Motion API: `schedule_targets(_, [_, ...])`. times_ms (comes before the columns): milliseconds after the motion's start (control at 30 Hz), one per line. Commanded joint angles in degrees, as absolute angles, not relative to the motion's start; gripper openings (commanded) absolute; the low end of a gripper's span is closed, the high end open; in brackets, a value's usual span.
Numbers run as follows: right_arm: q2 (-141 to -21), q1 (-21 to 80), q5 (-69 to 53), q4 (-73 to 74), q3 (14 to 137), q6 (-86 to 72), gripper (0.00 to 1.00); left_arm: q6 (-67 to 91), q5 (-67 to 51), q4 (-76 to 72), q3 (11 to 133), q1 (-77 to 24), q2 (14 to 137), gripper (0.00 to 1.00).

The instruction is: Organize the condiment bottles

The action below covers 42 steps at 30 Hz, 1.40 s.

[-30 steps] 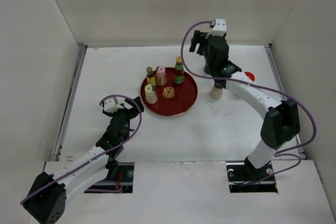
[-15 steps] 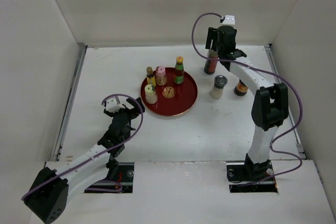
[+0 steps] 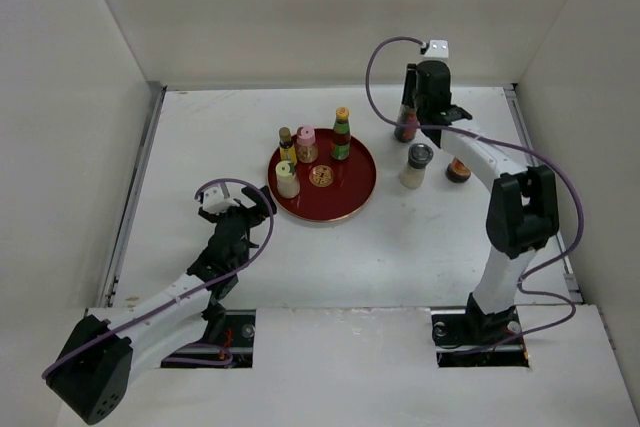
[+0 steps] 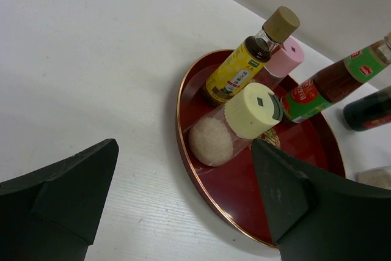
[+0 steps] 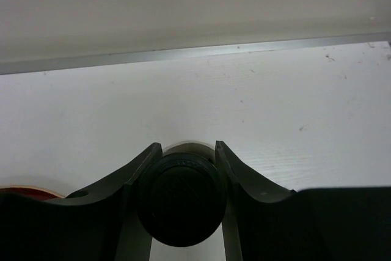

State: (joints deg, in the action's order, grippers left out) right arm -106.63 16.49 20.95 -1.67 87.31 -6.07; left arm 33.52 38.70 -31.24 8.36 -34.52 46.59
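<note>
Gripping black cap of tall dark bottle point(image 3: 405, 128) with right gripper point(image 3: 413, 110), jaws snug both sides, bottle upright upper right of centre | left gripper point(image 3: 240, 209) wide open, holding nothing, lower left beside red tray point(image 3: 346, 209) | on tray: amber bottle point(image 3: 286, 145), pink-capped bottle point(image 3: 306, 145), green-red bottle point(image 3: 341, 135), pale bottle point(image 3: 287, 180) | grey-lidded jar point(image 3: 416, 166), red-lidded jar point(image 3: 459, 170) on table, right of tray

Seven condiment bottles point(image 3: 341, 135), one tray point(image 3: 347, 197)

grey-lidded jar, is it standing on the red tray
No, the grey-lidded jar stands on the white table, to the right of the red tray and apart from it.
</note>
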Motion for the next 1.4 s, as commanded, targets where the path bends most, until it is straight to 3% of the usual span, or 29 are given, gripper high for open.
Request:
schedule_targets(0, [-94.7,19.0,24.8,-13.7,87.7,-3.3,0.33,34.1,38.4,-34.5,8.5,-34.5,46.1,0.91])
schedule_targets(600, [-81.6,36.4,27.2,-13.9,73.7,-2.8,0.31,33.9,38.4,-33.8,8.2,-34.3,44.5,0.91])
schedule_targets(1000, [-90.6,46.2,27.0,-21.5,75.2,-3.9,0.31,33.9,38.4,-33.8,8.2,-34.4,44.2,0.91])
schedule_targets(1367, [-100.1,47.9,27.1,-24.2,80.4,-3.2,0.32,33.9,38.4,-33.8,8.1,-34.3,43.9,0.91])
